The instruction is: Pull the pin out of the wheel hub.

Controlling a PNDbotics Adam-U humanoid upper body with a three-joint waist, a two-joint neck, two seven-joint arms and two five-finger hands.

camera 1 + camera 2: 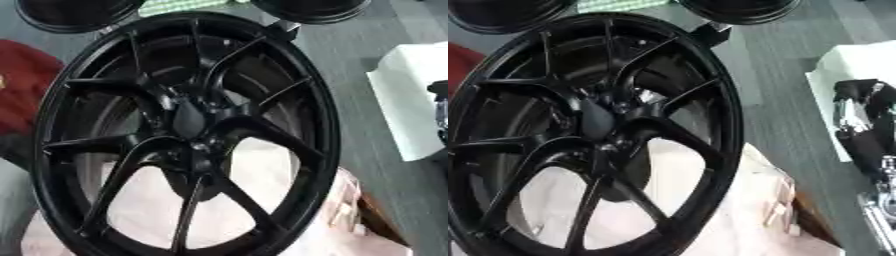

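A large black multi-spoke wheel (184, 135) fills most of both views, tilted with its face toward me. Its hub (188, 120) lies at the centre where the spokes meet, dark with small pale glints beside it (642, 96). I cannot make out a pin in the hub. My right hand (859, 120), black with silver parts, shows at the right edge over a white surface, well apart from the wheel. Its fingers are not distinguishable. My left hand is in neither view.
Two more black wheels (74, 15) (741, 10) stand at the top edge. A red thing (22, 85) lies at the left and a white sheet (407, 100) at the right on grey floor. Pale wrapping (262, 175) lies under the wheel.
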